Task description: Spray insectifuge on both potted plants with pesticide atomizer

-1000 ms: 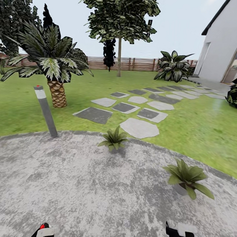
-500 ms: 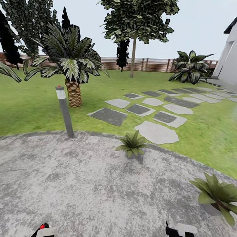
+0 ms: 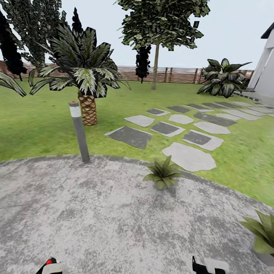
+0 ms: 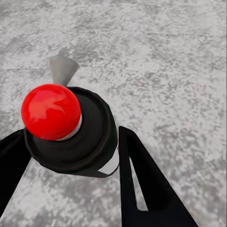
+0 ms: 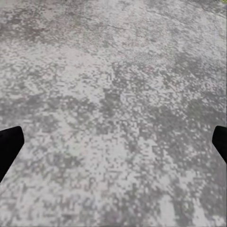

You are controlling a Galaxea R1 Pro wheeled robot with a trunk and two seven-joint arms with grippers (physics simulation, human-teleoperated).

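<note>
Open patio (image 3: 90, 222) lies ahead to its curved lawn edge. Left pincer (image 4: 71, 156) grasps the atomizer (image 4: 71, 127); right pincer (image 5: 113, 142) spread. Both plants (image 3: 163, 173) (image 3: 264, 236) sit further right in view than before.

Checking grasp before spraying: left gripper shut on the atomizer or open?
Shut on it: the left gripper's black fingers flank the pesticide atomizer tightly.

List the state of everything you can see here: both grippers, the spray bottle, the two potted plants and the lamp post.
Left gripper: closed around the spray bottle.
Spray bottle: held over the patio, red-knobbed cap toward the wrist camera.
Right gripper: open, holding nothing.
Near potted plant: upright at the patio's edge, no spray visible.
Far-right potted plant: upright, partly cut off by the frame.
Lamp post: standing, leaning slightly.
</note>
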